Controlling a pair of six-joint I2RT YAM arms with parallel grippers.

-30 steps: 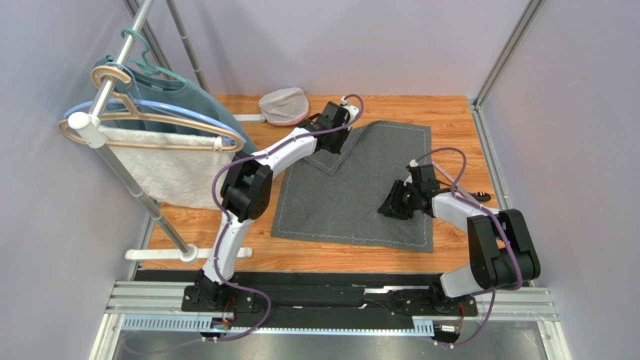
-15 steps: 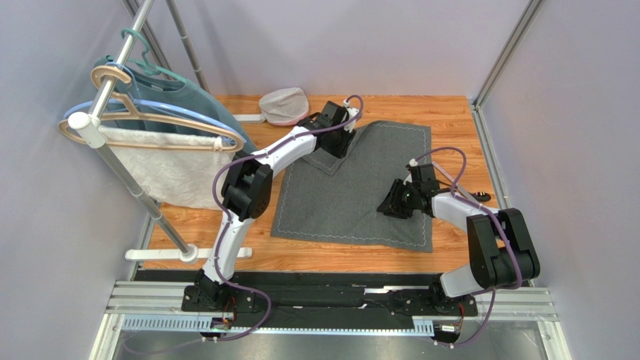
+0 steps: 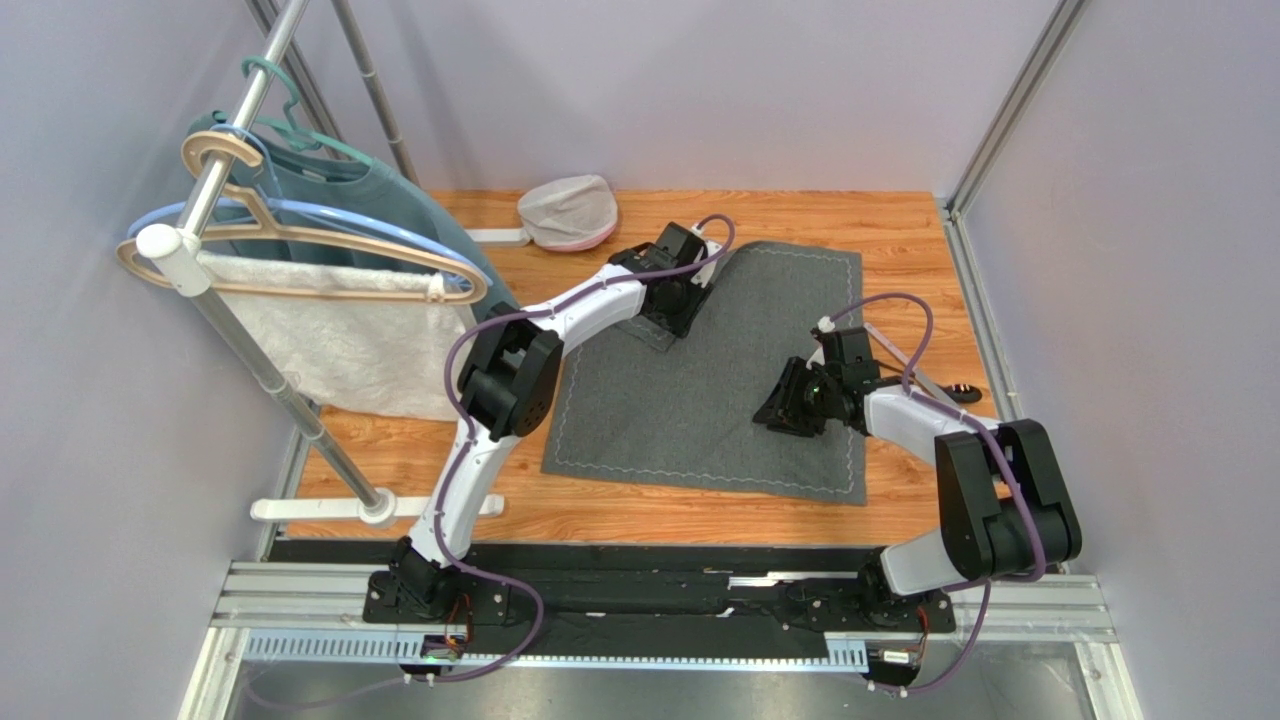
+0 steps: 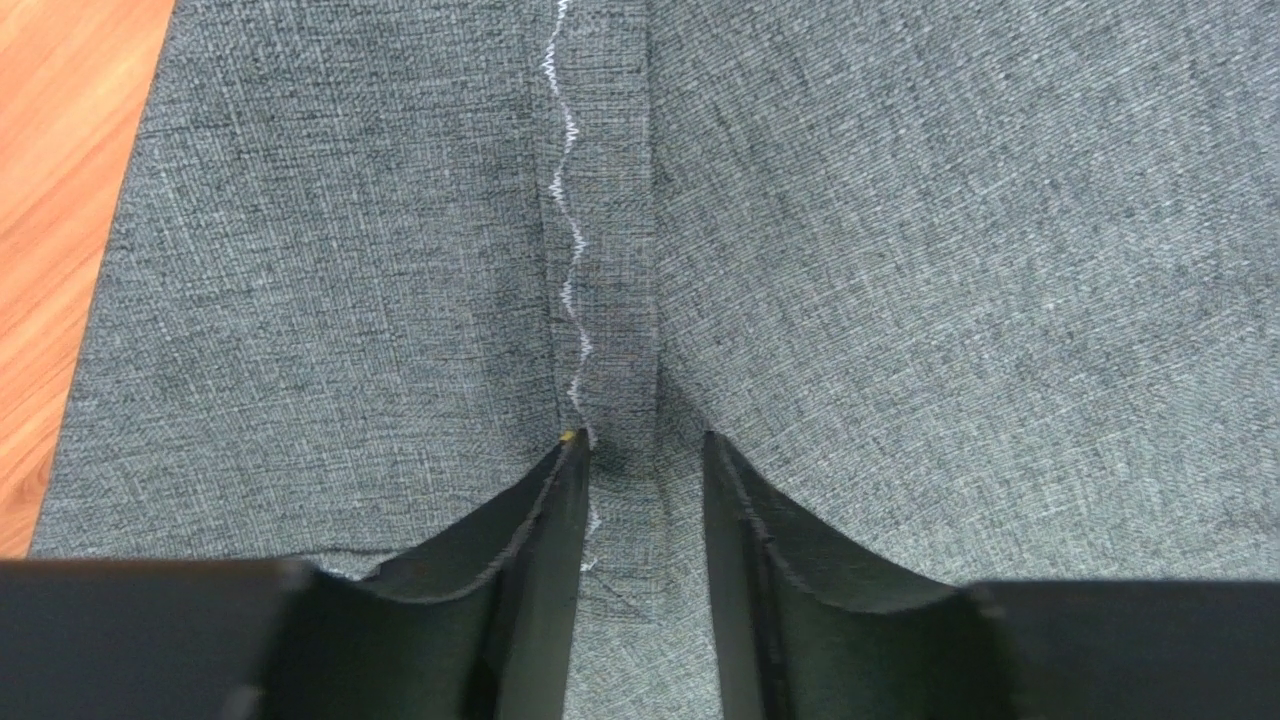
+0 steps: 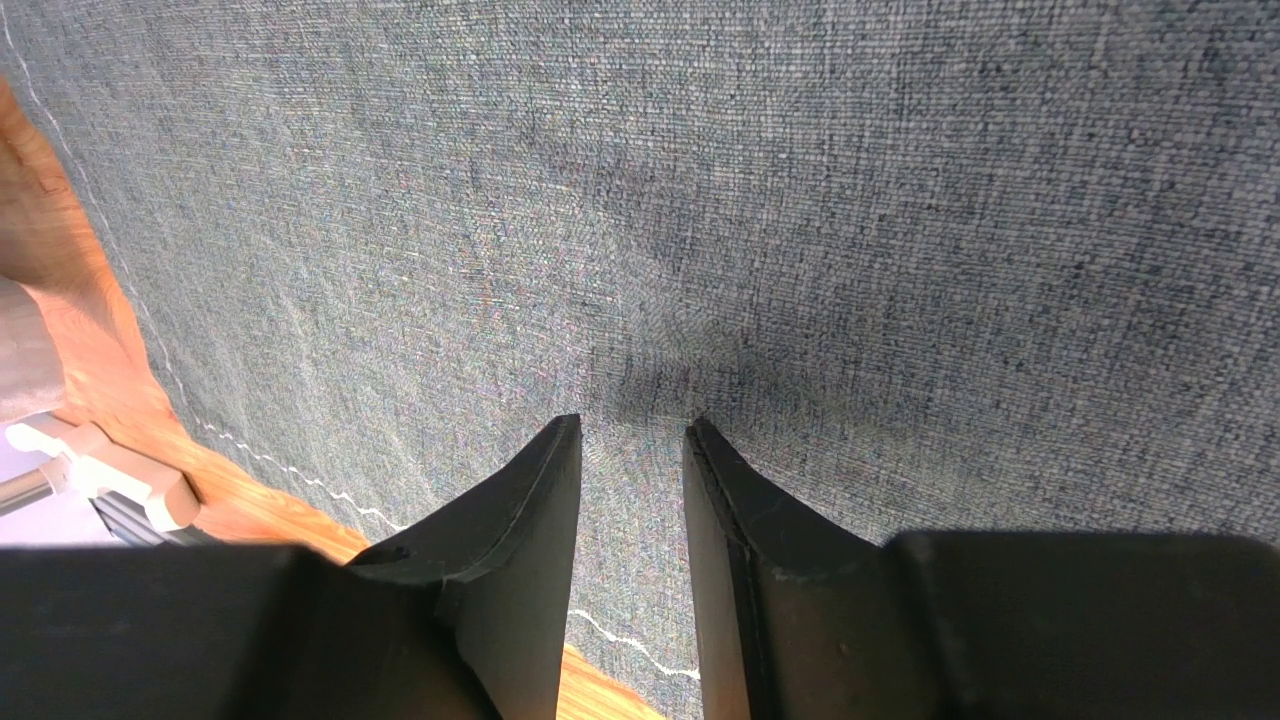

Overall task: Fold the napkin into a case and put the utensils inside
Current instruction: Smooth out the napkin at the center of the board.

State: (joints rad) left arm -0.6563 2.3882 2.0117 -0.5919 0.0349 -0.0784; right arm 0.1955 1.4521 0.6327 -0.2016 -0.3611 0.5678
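Napkin (image 3: 676, 405) beneath downturned left hand (image 4: 643, 447), narrowly parted astride folded hem; right hand (image 5: 631, 428) likewise, mid-cloth

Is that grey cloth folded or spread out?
Mostly spread: the napkin lies flat, only its far-left corner turned over onto itself.

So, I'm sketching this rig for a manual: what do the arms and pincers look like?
The left arm and right arm have white links, black joints and a looping purple cable. The left pincer and right pincer each have two black tapered fingers.
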